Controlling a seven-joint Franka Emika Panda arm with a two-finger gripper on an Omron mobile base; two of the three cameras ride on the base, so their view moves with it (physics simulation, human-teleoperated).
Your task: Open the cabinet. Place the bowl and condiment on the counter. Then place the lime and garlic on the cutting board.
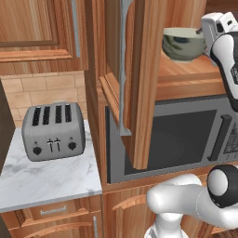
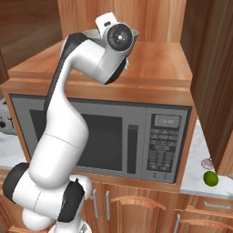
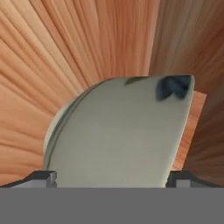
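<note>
In the hand view the gripper (image 3: 111, 177) stands wide, one dark finger tip at each lower corner, and the bowl (image 3: 118, 135) sits between them with its pale wall close against the camera; no pad is seen pressing on it, so the bowl appears bracketed rather than clamped, though contact at the tips cannot be confirmed from this angle. In the left base view the cabinet door (image 1: 139, 83) stands swung out toward the camera, so the opening step reads as complete. Behind it, the bowl (image 1: 183, 44) rests upright on the cabinet shelf (image 1: 186, 74) above the microwave (image 1: 172, 139), with the hand at its right side. The step in hand is therefore the pickup of the bowl. The next move calls for closing the jaws across the bowl wall, lifting clear of the shelf, then backing out past the open door before lowering to the counter (image 1: 46, 181), where the toaster (image 1: 53, 130) occupies the rear. The condiment is not identified here. Farther right in the right base view, the lime (image 2: 210, 178) lies on the counter with the garlic (image 2: 207, 163) just behind it, partly hidden.
</note>
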